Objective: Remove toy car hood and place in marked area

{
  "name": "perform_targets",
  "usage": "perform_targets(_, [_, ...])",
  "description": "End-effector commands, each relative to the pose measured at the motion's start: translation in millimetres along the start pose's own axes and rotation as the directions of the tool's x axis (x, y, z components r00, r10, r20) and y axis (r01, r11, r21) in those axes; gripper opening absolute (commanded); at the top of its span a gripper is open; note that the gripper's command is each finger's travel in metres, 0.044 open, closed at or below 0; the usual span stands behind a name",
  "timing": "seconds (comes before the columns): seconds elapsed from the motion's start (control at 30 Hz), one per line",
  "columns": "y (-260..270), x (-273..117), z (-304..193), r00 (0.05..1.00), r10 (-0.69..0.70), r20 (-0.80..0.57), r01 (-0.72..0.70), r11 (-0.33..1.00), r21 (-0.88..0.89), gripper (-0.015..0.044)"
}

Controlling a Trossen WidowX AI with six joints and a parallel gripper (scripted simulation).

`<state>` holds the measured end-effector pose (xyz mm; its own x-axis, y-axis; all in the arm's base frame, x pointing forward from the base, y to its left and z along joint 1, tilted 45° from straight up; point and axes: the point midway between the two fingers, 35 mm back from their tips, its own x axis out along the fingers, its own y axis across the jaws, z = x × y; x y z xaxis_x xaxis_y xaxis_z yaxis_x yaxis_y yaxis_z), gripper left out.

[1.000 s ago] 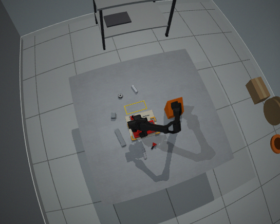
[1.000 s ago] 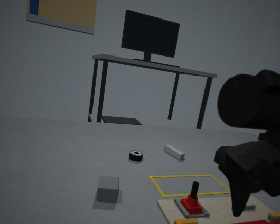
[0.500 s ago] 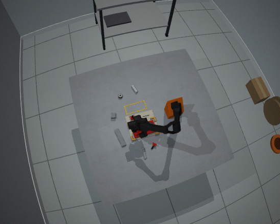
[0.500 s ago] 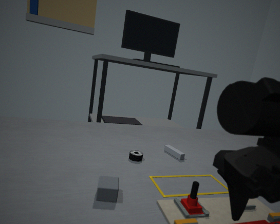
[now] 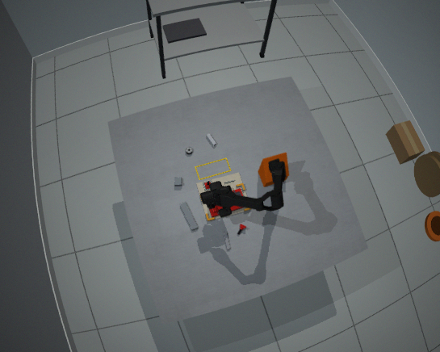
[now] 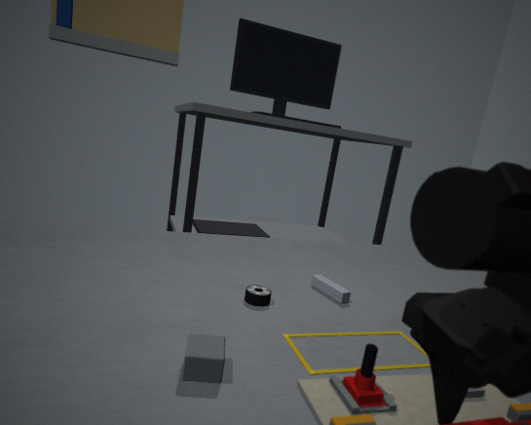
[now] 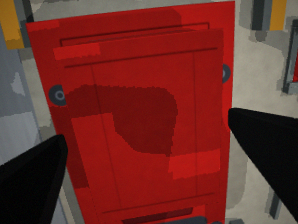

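The red toy car sits on a beige board. Its hood shows in the wrist view as a raised red panel on the car. My gripper is open above the car, with one fingertip at each side of the hood and nothing held. Whether a fingertip touches the car I cannot tell. The arm hides most of the car in the top view. The yellow-outlined marked area lies beside the board, with nothing in it.
A red-and-black upright piece stands on the board near the marked area. A grey block, wheel, white bar, long grey bar and red piece lie around it.
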<state>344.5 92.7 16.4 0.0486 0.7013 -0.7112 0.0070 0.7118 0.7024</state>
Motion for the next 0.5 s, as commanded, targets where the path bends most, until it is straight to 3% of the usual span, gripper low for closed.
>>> perform_targets(0.0, [-0.1,3.3,-0.5,1.0,0.005,-0.002,-0.005,1.0,0.007,0.044])
perform_targets(0.1, [-0.1,4.7,-0.6,1.0,0.005,-0.002,-0.005,1.0,0.007,0.044])
perform_targets(0.23, [0.1,2.0,0.0,1.0,0.0,0.0,0.0,1.0,0.0,0.0335])
perform_targets(0.47, [0.1,2.0,0.0,1.0,0.0,0.0,0.0,1.0,0.0,0.0288])
